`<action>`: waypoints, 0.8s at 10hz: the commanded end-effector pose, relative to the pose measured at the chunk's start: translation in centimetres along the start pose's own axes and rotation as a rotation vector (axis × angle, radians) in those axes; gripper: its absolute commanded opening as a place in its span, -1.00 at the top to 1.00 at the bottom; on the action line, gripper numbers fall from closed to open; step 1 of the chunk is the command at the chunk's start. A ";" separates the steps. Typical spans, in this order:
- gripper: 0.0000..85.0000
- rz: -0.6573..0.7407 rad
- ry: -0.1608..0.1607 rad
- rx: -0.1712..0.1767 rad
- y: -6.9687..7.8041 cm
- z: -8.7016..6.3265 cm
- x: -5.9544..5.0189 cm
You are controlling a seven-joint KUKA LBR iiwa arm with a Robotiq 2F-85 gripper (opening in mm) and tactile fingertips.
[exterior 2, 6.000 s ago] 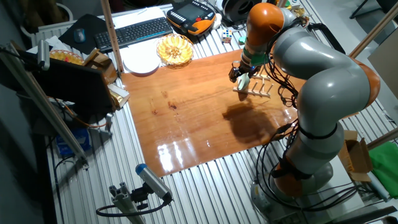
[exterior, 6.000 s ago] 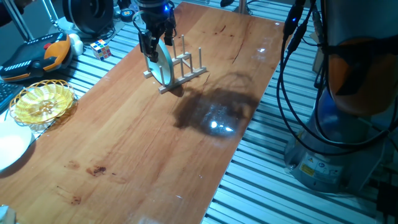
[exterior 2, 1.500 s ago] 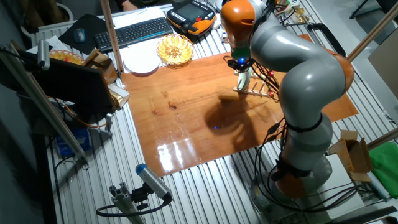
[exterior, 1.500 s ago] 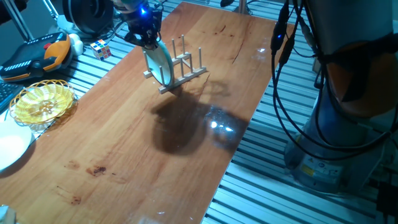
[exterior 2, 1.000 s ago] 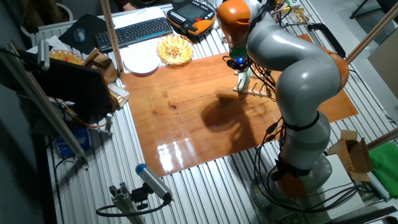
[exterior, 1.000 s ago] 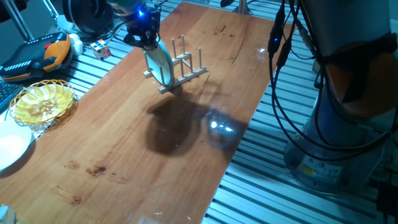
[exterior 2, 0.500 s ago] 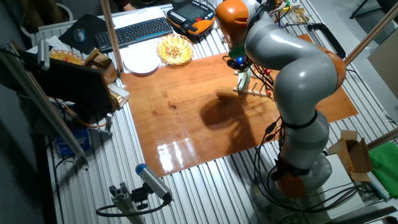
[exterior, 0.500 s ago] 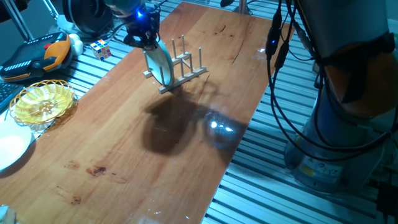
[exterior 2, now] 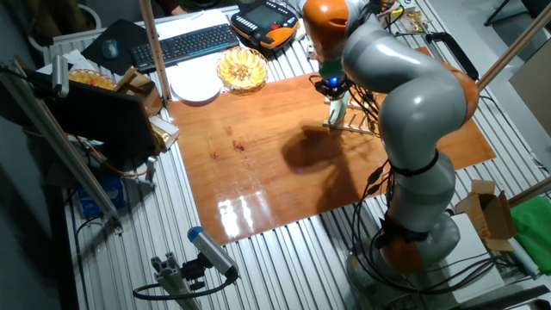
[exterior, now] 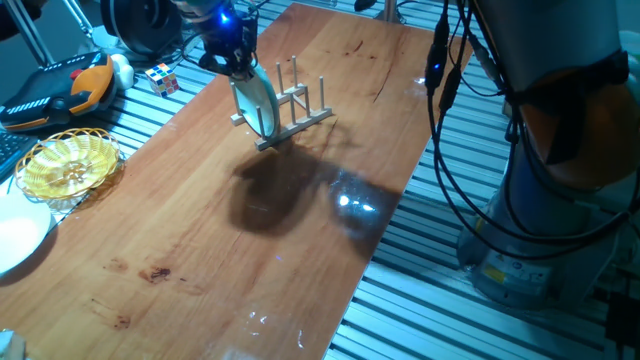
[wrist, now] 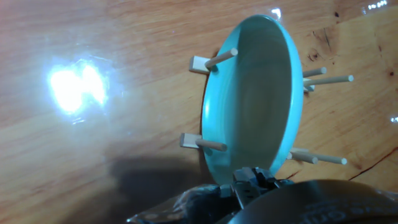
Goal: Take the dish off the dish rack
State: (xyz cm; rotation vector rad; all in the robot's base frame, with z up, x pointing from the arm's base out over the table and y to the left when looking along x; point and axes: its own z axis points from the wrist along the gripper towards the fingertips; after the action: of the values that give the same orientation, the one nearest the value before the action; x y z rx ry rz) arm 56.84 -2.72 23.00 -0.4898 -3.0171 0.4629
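The light turquoise dish [exterior: 260, 106] stands on edge between the pegs of the small wooden dish rack [exterior: 305, 106] at the far end of the wooden table. My gripper [exterior: 238, 70] comes in from the upper left and sits at the dish's top rim. In the hand view the dish [wrist: 255, 99] fills the middle, rack pegs [wrist: 211, 145] on both sides, and my gripper [wrist: 252, 182] is closed over its near rim. In the other fixed view the gripper [exterior 2: 333, 91] is just above the dish [exterior 2: 337, 110] and rack [exterior 2: 358, 127].
A yellow woven basket [exterior: 68, 162] and a plain white plate [exterior: 18, 236] lie off the table's left edge. A Rubik's cube [exterior: 163, 79] and an orange-black pendant [exterior: 60, 88] lie behind. A keyboard [exterior 2: 185, 43] lies beyond the basket. The robot base [exterior: 540, 230] stands right.
Earlier the hand stood upright over the dish; it now leans in from the left at the rim. Over the last second the hand stays still at the rim and the gripper stays shut; the dish stays in the rack.
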 end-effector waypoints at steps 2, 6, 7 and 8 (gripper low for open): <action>0.98 0.006 -0.021 0.052 0.0 0.0 0.0; 0.98 0.031 -0.046 0.101 0.0 0.0 0.0; 0.98 0.036 -0.044 0.104 0.0 0.0 0.0; 0.98 0.051 -0.048 0.120 -0.1 0.0 0.0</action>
State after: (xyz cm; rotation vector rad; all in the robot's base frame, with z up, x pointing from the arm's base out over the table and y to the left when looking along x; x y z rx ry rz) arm 56.85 -2.85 23.03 -0.5609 -3.0046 0.6685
